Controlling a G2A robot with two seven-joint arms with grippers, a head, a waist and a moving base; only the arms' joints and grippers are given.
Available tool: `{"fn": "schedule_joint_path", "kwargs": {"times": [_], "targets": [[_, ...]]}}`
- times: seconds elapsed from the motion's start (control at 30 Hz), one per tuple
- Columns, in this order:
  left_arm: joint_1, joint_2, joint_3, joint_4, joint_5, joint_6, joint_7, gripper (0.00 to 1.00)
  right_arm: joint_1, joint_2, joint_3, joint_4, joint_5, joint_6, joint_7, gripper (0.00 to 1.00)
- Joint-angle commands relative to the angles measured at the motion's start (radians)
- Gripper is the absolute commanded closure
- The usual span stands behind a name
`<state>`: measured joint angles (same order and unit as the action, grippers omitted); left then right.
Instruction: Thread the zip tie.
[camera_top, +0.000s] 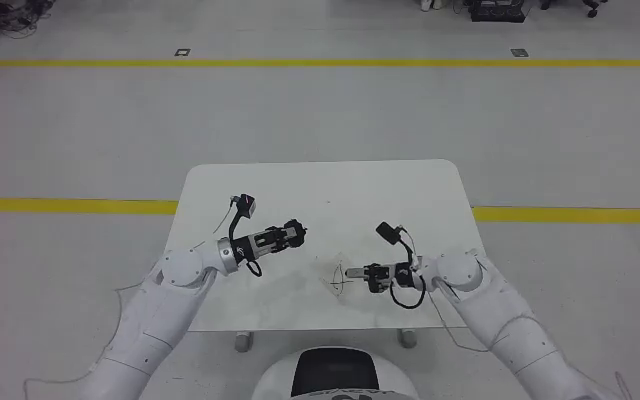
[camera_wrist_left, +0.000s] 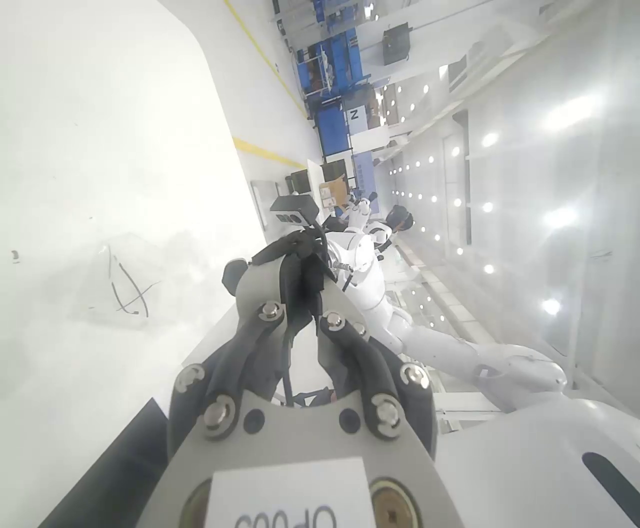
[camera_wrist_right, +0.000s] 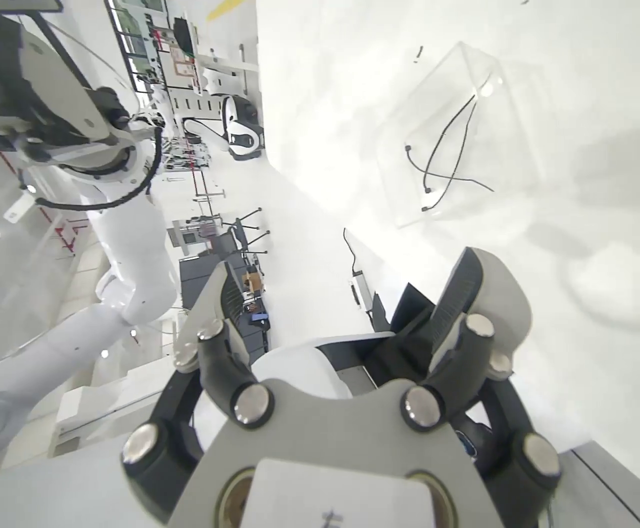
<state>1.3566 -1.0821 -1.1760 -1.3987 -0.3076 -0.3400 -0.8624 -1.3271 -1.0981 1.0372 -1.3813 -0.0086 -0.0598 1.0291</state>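
Black zip ties (camera_wrist_right: 452, 150) lie crossed inside a shallow clear tray (camera_wrist_right: 505, 107) on the white table (camera_top: 320, 195). In the top view the zip ties (camera_top: 337, 273) sit near the table's front middle. My right gripper (camera_wrist_right: 345, 285) is open, its fingers spread wide with nothing between them; from above, the right gripper (camera_top: 352, 272) hovers just right of the ties. My left gripper (camera_wrist_left: 300, 255) is shut with nothing visible in it. It hangs left of and behind the ties (camera_wrist_left: 127, 295), and the top view places the left gripper (camera_top: 296, 233) over the table's middle left.
The table's front edge (camera_top: 300, 328) lies close in front of the tray. A small dark speck (camera_wrist_left: 15, 256) marks the tabletop beyond the tray. The far half of the table is bare white surface.
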Motion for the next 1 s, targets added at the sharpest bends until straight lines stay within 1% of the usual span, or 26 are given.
{"fn": "schedule_joint_path", "kwargs": {"times": [0.0,0.07,0.13,0.23,0.4,0.53,0.57,0.63,0.67,0.97], "targets": [[0.0,0.0,0.0,0.0,0.0,0.0,0.0,1.0,-0.001,0.0,-0.001,0.0,0.006,-0.002,-0.003,0.0],[0.0,0.0,0.0,0.0,0.0,0.0,0.0,1.0,0.004,0.002,-0.01,-0.007,-0.024,-0.029,0.008,0.0],[0.0,0.0,0.0,0.0,0.0,0.0,0.0,1.0,0.028,0.006,-0.02,-0.016,-0.099,-0.06,0.035,0.0],[0.0,0.0,0.0,0.0,0.0,0.0,0.0,1.0,0.065,0.011,-0.03,-0.013,-0.177,-0.094,0.064,0.0],[0.0,0.0,0.0,0.0,0.0,0.0,0.0,1.0,0.113,0.011,-0.06,-0.021,-0.271,-0.132,0.088,0.0],[0.0,0.0,0.0,0.0,0.0,0.0,0.0,1.0,0.15,0.006,-0.097,-0.03,-0.352,-0.146,0.069,0.0],[0.0,0.0,0.0,0.0,0.0,0.0,0.0,1.0,0.163,0.002,-0.115,-0.032,-0.383,-0.152,0.059,0.0],[0.0,0.0,0.0,0.0,0.0,0.0,0.0,1.0,0.179,-0.005,-0.139,-0.026,-0.406,-0.165,0.034,0.0],[0.0,0.0,0.0,0.0,0.0,0.0,0.0,1.0,0.185,-0.007,-0.147,-0.021,-0.417,-0.161,0.028,0.0],[0.0,0.0,0.0,0.0,0.0,0.0,0.0,1.0,0.185,-0.007,-0.147,-0.021,-0.417,-0.161,0.028,0.0]]}}
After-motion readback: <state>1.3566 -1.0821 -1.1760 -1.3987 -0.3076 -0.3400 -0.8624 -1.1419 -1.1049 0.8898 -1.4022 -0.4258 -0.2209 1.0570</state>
